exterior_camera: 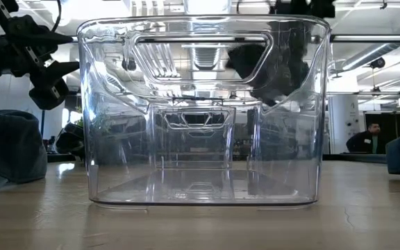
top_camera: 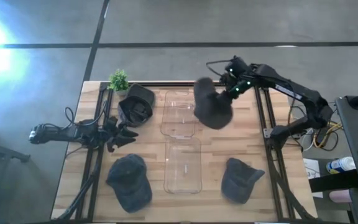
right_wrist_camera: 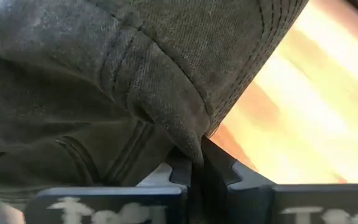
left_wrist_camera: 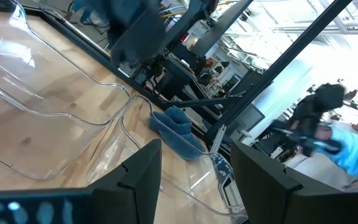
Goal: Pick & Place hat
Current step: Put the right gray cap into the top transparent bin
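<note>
Right tool (top_camera: 227, 92): closed on the dark grey hat (top_camera: 212, 104), pinching a fold of its fabric, as the right wrist view shows (right_wrist_camera: 135, 93). The hat hangs clear of the surface (top_camera: 92, 180), at the far end, over the right edge of the far clear bin (top_camera: 178, 115).

Handling judgement: the hat is light and soft. It droops in a loose mass below the grip, so it is likely to swing and will not hold its shape on release. The cloth is a washed cotton twill with raised stitched seams, not slippery; a pinch on a seam or on the brim edge looks most secure. It is not fragile.

Left tool (top_camera: 126, 132): fingers apart (left_wrist_camera: 143, 171), holding nothing, well above the left side of the surface, beside a black cap (top_camera: 136, 103).

Other items: a near clear bin (top_camera: 183, 165) of rigid, glossy moulded plastic with handle cut-outs; two more soft hats at the near edge, one left (top_camera: 130, 181) and one right (top_camera: 240, 179); a small green plant (top_camera: 119, 79) at the far left corner. The surface is pale wood planking.
</note>
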`<state>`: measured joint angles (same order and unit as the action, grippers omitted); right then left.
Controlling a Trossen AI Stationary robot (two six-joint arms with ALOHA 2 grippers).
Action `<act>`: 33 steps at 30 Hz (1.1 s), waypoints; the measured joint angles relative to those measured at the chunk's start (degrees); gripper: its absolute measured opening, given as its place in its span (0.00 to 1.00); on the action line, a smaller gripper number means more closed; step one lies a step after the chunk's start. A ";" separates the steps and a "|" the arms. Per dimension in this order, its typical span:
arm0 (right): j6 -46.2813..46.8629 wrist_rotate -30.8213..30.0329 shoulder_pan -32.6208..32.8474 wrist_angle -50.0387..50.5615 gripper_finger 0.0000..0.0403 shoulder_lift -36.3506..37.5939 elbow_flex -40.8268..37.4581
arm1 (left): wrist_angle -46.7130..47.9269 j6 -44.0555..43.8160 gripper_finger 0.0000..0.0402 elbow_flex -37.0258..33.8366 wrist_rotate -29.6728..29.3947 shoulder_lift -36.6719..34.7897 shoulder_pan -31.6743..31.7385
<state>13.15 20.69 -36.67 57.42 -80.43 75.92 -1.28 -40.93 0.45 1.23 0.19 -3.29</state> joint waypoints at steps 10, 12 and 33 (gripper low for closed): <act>23.36 0.41 10.34 -37.20 0.02 -5.84 0.33 | -0.04 0.00 0.46 0.00 -0.03 0.01 -0.01; 24.64 -4.60 11.15 -36.82 0.02 -9.18 0.67 | -0.29 0.00 0.46 0.00 -0.28 0.00 0.00; 38.76 -8.91 14.50 -35.80 0.04 -32.23 0.70 | -2.58 -35.23 0.46 0.00 -4.81 0.04 0.00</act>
<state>51.91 11.78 -22.17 21.62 -112.67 76.62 -3.86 -76.16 0.45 -3.57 0.23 -3.29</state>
